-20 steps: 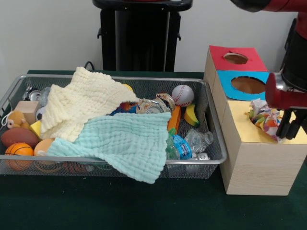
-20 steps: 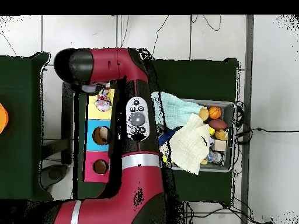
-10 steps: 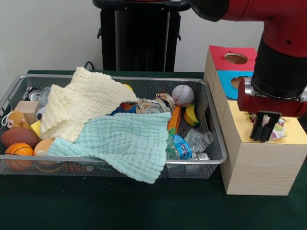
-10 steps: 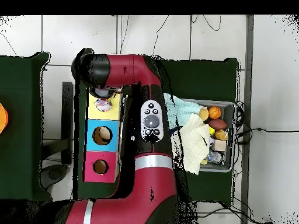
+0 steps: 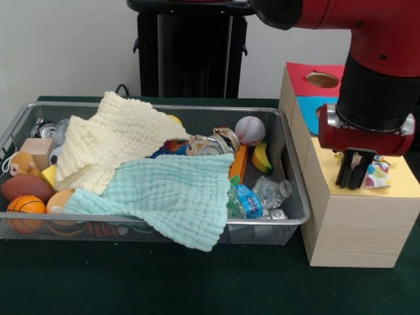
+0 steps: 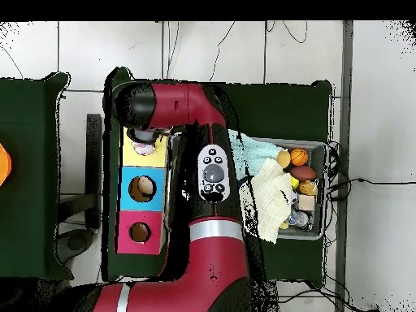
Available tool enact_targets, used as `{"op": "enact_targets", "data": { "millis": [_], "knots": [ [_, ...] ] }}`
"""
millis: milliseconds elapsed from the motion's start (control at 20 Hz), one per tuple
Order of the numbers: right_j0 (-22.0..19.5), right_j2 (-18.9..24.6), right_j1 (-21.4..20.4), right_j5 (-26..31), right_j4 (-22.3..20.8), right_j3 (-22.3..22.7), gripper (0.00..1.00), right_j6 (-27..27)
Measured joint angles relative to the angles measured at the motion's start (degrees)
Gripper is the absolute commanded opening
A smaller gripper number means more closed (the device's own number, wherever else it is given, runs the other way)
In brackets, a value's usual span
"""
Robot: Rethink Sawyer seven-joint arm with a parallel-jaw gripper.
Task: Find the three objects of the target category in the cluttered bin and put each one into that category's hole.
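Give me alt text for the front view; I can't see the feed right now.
The red arm's tool hangs over the yellow top of the box, right by a crumpled wrapper lying there. Beside the box, a wire bin holds a cream cloth, a mint cloth, balls and bottles.

- A wire mesh bin [image 5: 292, 197] holds a jumble: a cream cloth [image 5: 111, 141] and a mint cloth [image 5: 174, 193] draped over balls, a baseball [image 5: 250, 130], a crushed bottle [image 5: 259, 197].
- A wooden box [image 5: 348, 216] just beside the bin has red, blue and yellow top sections.
- A crumpled colourful wrapper [image 5: 375, 176] lies on the yellow section.
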Motion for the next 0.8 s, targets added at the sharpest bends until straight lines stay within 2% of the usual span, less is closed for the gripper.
{"op": "enact_targets", "data": {
  "millis": [800],
  "knots": [
    [0.56,0.18,-2.39,-1.13,0.01,4.07,0.00,0.00]
  ]
}}
